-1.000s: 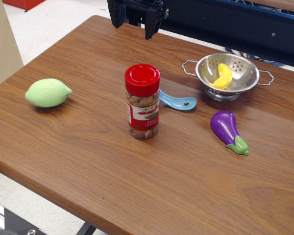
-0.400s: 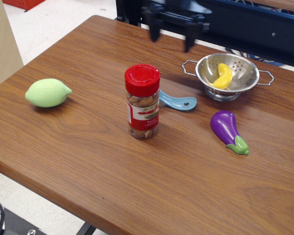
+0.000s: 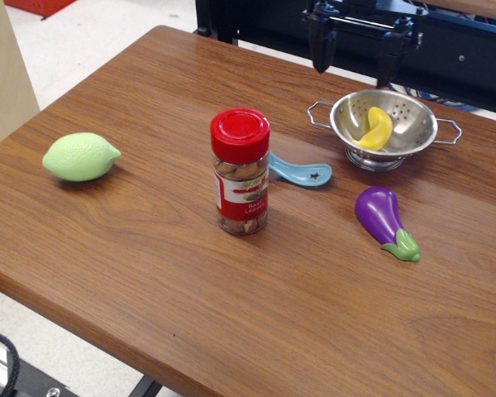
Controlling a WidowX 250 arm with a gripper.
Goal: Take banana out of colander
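The hand (image 3: 355, 54) is hanging over the far edge of the surface (image 3: 149, 248), toward the far right corner, with its two dark fingers (image 3: 321, 45) pointing down and standing spread apart, nothing between them. It is sitting above and just behind the colander (image 3: 384, 124), not touching it.

The colander is resting upright on its ring base near the far right corner of the surface, one wire handle sticking out to the left and the other to the right. The banana (image 3: 375, 129) is lying inside the bowl, curved and leaning against the inner wall with its upper tip reaching up toward the rim.

Nearer the front edge from the colander, the purple eggplant (image 3: 384, 219) is lying on its side toward the right edge, its green cap pointing to the front right. Just to the left of the colander, a blue spoon (image 3: 302, 173) is lying flat, its handle end running behind the spice jar (image 3: 241, 171). The jar is standing upright about the middle of the surface, wearing a red lid and a red label, with brownish contents showing through the clear wall. Well apart from all this, a pale green lemon (image 3: 81, 156) is lying near the left edge.
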